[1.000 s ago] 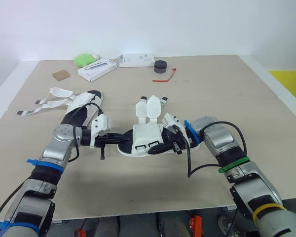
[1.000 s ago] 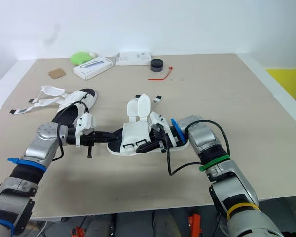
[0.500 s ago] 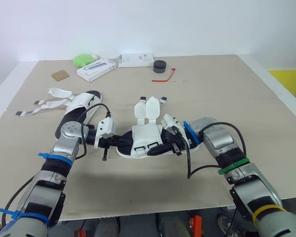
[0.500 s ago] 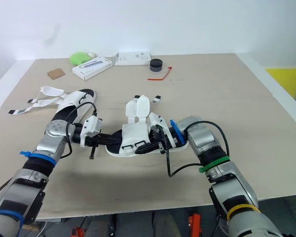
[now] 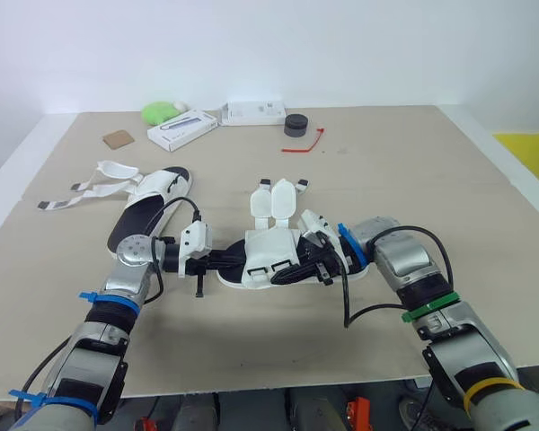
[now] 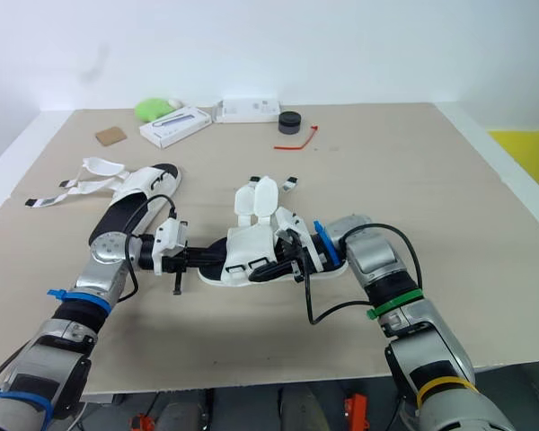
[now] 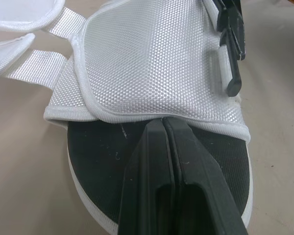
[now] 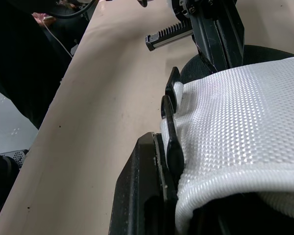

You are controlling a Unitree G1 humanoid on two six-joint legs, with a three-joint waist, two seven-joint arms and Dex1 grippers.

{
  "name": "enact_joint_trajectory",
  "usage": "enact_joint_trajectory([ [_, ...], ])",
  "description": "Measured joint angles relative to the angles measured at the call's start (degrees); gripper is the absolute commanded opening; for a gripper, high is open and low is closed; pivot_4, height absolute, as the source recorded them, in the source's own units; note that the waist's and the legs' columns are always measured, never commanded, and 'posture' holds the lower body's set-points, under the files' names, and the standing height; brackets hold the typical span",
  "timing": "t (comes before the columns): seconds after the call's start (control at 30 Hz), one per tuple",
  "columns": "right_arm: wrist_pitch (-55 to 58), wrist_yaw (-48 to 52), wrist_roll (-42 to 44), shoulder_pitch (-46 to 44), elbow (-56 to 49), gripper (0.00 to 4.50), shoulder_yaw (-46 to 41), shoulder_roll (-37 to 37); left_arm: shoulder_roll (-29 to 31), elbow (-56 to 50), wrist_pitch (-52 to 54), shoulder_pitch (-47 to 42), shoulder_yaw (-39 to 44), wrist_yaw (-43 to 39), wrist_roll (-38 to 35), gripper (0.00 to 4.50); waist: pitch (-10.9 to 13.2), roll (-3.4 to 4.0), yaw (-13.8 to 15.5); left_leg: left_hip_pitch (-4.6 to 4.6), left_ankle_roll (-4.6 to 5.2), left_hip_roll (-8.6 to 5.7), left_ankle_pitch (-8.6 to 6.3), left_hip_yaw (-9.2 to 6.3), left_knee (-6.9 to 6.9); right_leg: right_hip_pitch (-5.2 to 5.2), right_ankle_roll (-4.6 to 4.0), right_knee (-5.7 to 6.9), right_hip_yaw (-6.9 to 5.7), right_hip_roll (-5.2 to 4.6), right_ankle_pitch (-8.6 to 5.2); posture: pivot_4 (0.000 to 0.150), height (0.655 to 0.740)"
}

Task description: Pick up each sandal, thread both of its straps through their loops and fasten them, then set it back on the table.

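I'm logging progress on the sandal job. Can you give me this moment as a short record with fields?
middle sandal: lying on the table, strap flaps open
left gripper: shut, tip at the edge of the sandal's white upper
right gripper: at the sandal's buckle side
other sandal: to the robot's left, straps loose, untouched
sandals fastened: none

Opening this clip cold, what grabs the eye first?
The white sandal at the centre of the table, the left gripper and right gripper meeting it from either side, its straps unfastened and flipped away from the robot. Then the second sandal further left, straps trailing loose across the table.
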Motion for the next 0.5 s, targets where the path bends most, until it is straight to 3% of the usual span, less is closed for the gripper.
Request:
enact_joint_trajectory([
  [0.27,0.4,-0.2,0.0,0.0,-0.1,0.00,0.0,0.3,0.3,2.4,-1.4,-1.0,0.0,-2.0,0.1,0.05,-0.2,0.03,0.0,0.04,-0.02,0.00,-0.02,0.00,-0.07,-0.01,-0.02,0.00,0.00,0.01,-0.04,0.150,0.7400],
  [0.4,2.9,0.1,1.3,-0.5,0.0,1.40,-0.8,0.9,0.7,4.0,-2.8,-1.7,-0.2,-3.4,0.7,0.00,-0.4,0.23,-0.1,0.07,0.00,0.01,-0.05,0.00,-0.11,0.00,-0.02,0.00,0.00,0.02,-0.08,0.150,0.7400],
  [0.5,4.8,0.7,2.5,-1.0,0.0,2.80,-1.5,0.6,0.8,4.4,-3.2,-1.9,-0.4,-3.4,1.3,0.00,-0.7,0.37,-0.1,0.09,0.02,0.01,-0.07,0.00,-0.11,0.00,-0.06,0.00,0.00,0.02,-0.11,0.150,0.7400],
])
